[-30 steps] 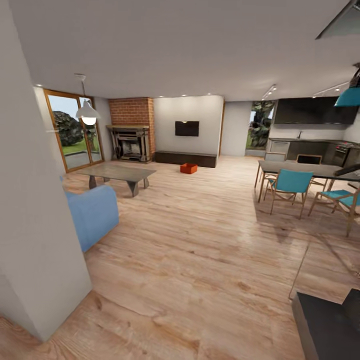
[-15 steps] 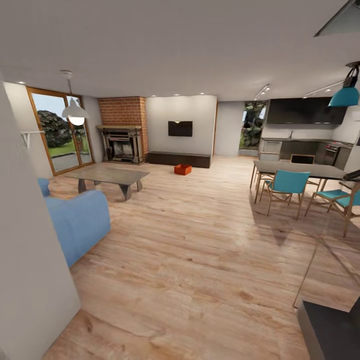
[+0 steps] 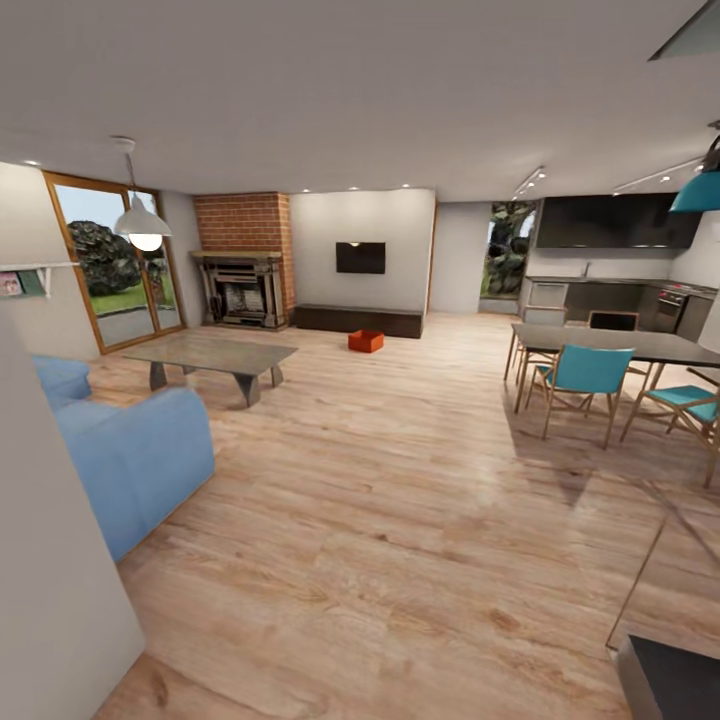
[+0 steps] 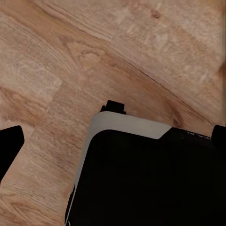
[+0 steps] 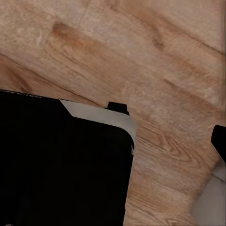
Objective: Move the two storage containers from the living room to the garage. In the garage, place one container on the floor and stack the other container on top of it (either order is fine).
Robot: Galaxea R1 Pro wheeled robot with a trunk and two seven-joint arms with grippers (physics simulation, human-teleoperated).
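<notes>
Since the earlier pictures the whole head view has slid: the grey wall at the near left takes up less of the picture and more of the blue sofa [image 3: 120, 450] shows, which reads as the robot's camera moving on into the living room, not the furniture shifting.

One orange-red storage container [image 3: 365, 341] sits on the light wood plank floor [image 3: 400, 520] far ahead, just in front of the long dark low bench [image 3: 355, 320] under the black TV [image 3: 360, 257]. At this range its long axis cannot be told, and a second container cannot be made out. To the left of the bench stands the red brick fireplace [image 3: 243, 260]; nearer the robot than the bench is a low coffee table [image 3: 210, 355].

The container lies roughly straight ahead, so neither arm looks nearer. Both wrist views look down at the plank floor and the robot's dark base [image 4: 141, 174]; whether either gripper is spread or closed cannot be told.
</notes>
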